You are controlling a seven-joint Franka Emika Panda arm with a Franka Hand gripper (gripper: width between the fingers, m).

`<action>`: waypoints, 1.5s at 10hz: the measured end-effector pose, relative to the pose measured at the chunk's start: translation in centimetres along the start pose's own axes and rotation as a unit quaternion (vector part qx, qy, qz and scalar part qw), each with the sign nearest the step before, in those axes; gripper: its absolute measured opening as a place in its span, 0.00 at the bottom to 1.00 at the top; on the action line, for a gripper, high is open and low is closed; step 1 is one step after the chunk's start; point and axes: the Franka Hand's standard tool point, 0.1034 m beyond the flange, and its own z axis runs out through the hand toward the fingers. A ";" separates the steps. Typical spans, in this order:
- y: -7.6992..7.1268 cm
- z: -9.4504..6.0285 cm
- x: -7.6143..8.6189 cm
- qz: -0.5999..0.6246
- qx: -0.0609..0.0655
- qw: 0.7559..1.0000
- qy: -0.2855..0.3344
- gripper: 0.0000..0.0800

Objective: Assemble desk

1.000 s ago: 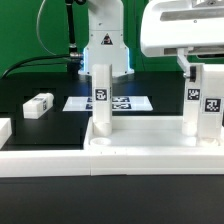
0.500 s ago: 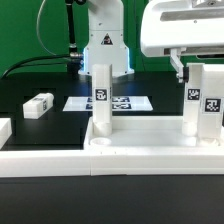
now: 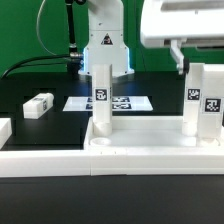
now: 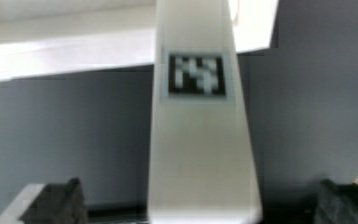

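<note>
Wide white plastic tray-like top with a raised rim, flat on the black desk at the front of the exterior view, just behind a long white border rail.

Three square white post legs upright in that top, each bearing a black-and-white tag: first leg near the top's end toward the exterior view's left, second and third legs toward the exterior view's right.

End effector directly above the second leg, its white body against the upper edge of the exterior view. One dark finger visible just beside the post's upper end, apart from it. Wrist view: same tagged post rising between both dark fingers, with a clear gap on either side. Jaws spread wide, gripping nothing.

Fourth white tagged post leg on its side on the desk toward the exterior view's left, well apart from the top.

Flat white marker board behind the first leg, partly hidden by it. White robot base farther back, in front of a green backdrop.
</note>
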 end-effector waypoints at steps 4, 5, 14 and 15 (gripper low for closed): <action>1.2 0.0 0.5 0.001 -0.019 0.996 -0.085 0.81; 1.3 -0.1 0.8 0.005 -0.026 0.993 -0.119 0.81; 0.7 0.3 0.7 0.056 -0.037 0.965 -0.255 0.81; 0.4 0.6 0.5 0.059 -0.039 0.964 -0.256 0.81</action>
